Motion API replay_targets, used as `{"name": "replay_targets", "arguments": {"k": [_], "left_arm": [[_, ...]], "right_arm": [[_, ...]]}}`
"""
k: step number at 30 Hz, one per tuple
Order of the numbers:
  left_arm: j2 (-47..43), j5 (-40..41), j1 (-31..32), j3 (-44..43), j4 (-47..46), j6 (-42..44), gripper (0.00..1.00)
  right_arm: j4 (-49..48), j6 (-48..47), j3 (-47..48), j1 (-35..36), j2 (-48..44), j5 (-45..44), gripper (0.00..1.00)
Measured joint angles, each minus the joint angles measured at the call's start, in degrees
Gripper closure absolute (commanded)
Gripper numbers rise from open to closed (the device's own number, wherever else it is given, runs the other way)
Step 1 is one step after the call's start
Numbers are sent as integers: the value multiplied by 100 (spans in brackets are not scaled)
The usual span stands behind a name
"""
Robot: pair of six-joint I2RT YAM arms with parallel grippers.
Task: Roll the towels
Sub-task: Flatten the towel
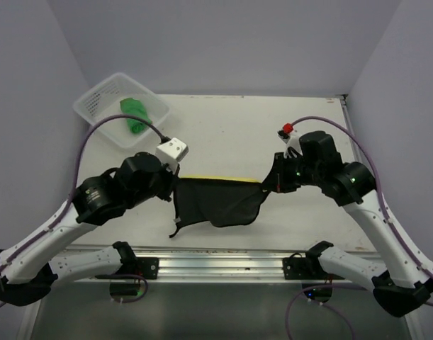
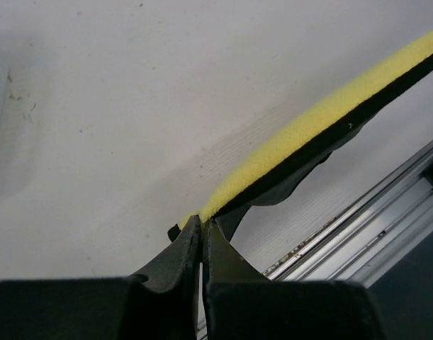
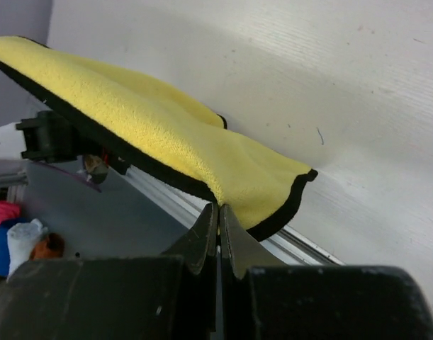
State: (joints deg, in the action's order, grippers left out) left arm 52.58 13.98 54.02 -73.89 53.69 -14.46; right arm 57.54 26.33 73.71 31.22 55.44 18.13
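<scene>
The yellow towel (image 1: 220, 202) with a black reverse face hangs stretched between both grippers above the table, black side toward the top camera, its yellow top edge showing. My left gripper (image 1: 175, 183) is shut on its left corner; in the left wrist view the towel (image 2: 322, 120) runs up and right from my left gripper (image 2: 202, 221). My right gripper (image 1: 267, 185) is shut on the right corner; the towel (image 3: 159, 134) sags leftward from my right gripper (image 3: 217, 207). The green towel (image 1: 135, 113) lies rolled in the basket.
A white mesh basket (image 1: 96, 106) stands at the table's back left corner. An aluminium rail (image 1: 216, 265) runs along the near edge between the arm bases. The white tabletop (image 1: 223, 134) is walled on three sides.
</scene>
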Motion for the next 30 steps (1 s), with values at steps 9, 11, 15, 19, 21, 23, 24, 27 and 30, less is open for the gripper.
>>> {"name": "replay_targets", "arguments": {"k": [9,11,15,19,21,23,24,27,30], "left_arm": [[1093,564,-566,1169,-695,457,100],[1209,533,-920,1292,-1088,597,100],[1423,527,-1274,1316,-1810,833,100],[1871,476,-1488,1314,-2315,1071,100],[2170,457,-1554,1314,-2452,1128,100],[2376,444,-1598,1320,-2518,1145,100],[2470,435,-1604,1333,-2577,1161,100],[2662,402,-1613,1403,-2649,1172,100],[2734,334,-1613,1493,-2667,1172,100]], "right_arm": [[-413,-111,-391,-31,1307,-752,100],[-643,-184,-391,-66,1521,-883,100],[-1080,-350,-378,-243,1847,-1038,100],[-1403,-514,-315,-424,2275,-1119,100],[-1556,-603,-304,-474,2535,-1156,100],[-1674,-664,-304,-507,2771,-1211,100],[-1725,-691,-304,-516,2859,-1255,100],[-1919,-765,-350,-553,2979,-1309,100],[-1980,-866,-387,-564,2979,-1257,100]]}}
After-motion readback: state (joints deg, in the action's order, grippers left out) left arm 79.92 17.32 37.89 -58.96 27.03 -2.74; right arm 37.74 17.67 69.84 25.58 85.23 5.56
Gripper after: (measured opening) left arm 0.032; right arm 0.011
